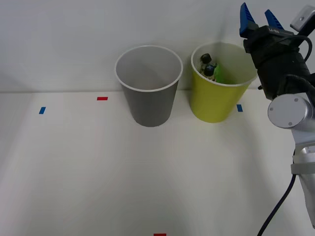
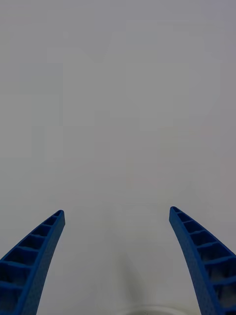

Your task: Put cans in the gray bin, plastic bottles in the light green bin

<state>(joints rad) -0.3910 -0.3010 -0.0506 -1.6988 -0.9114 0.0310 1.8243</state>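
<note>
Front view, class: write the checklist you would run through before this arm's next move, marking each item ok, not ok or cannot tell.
1. Right gripper open and holding nothing: ok.
2. Plastic bottles inside the light green bin: ok.
3. Gray bin upright: ok.
4. Cans in the gray bin: cannot tell, its bottom is hidden.
5. Both bins stand apart: ok.

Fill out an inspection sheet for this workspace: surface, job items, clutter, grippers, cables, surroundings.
Surface: white table with small red and blue tape marks.
Job items: gray bin upright, nothing seen inside; light green bin upright beside it, holding the plastic bottles, black caps up.
Clutter: nothing seen.
Grippers: right gripper raised beside the light green bin, blue fingers apart, holding nothing.
Cables: black cable hanging along the right arm.
Surroundings: plain pale wall.
</note>
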